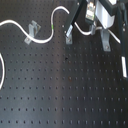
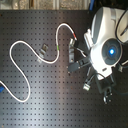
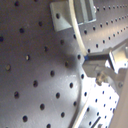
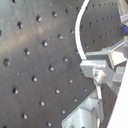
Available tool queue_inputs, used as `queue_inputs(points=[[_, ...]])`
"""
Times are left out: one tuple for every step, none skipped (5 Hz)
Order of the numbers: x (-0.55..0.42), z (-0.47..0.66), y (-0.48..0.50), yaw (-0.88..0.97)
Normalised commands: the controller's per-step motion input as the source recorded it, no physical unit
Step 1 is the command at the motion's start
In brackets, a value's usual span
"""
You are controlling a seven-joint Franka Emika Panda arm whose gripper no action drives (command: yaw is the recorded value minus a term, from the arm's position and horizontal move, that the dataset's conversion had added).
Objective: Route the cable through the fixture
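Unlabelled black pegboard [image 1: 60,95], white cable [image 1: 47,35]

Cable [image 2: 30,47] across perforated board [image 2: 45,95]

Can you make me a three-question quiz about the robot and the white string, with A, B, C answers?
1. Where does the green band sit on the cable in the first exterior view?
A. Between two metal clips
B. At the cable's very end
C. Off the board

2. What colour is the board?
A. White
B. Black with rows of holes
C. Green

3. What is the gripper doing?
A. Hanging wide open, far from the cable
B. Holding a metal clip
C. Pinching the cable

Answers:
1 A, the band lies between the clip and the clip.
2 B, both exterior views show it dark and dotted.
3 C, both wrist views show the cable running between the fingertips.
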Motion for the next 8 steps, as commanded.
queue_inputs(points=[[0.267,-0.37,-0.072,-0.01],[0.360,-0.43,-0.081,0.00],[0.234,-0.20,0.039,0.00],[-0.085,0.03,0.185,0.51],[-0.247,0.06,0.169,0.70],[-0.256,0.23,0.255,0.59],[-0.121,0.31,0.332,0.37],[-0.053,0.16,0.098,0.23]])
